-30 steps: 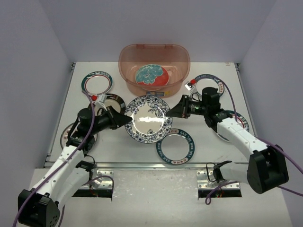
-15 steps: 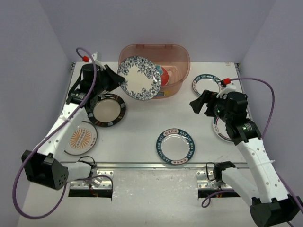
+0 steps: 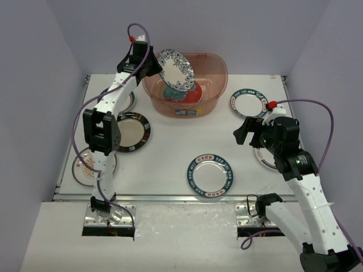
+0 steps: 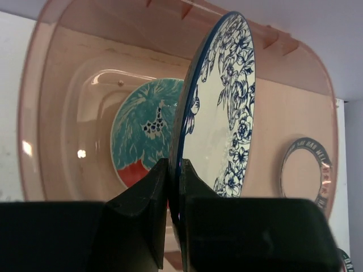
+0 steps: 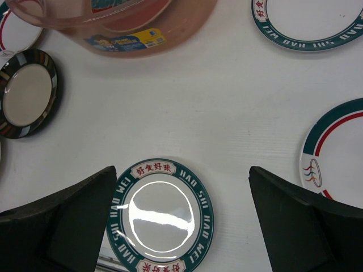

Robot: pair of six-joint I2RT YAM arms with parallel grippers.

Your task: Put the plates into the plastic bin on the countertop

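From above, the blue-white floral plate (image 3: 176, 69) is seen tilted over the plastic bin (image 3: 215, 85). From the left wrist, its rim is shown pinched by the left jaws. From the right wrist, the right jaws are shown spread, in front of the bin.

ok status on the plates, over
Left pincer shut on blue-white floral plate, on edge above plastic bin. Right pincer open, empty. Red-teal plate lies in bin; drop path looks clear.

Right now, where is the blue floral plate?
Top view: the blue floral plate is clamped on edge in the left gripper over the left half of the plastic bin, above the red-teal plate inside.
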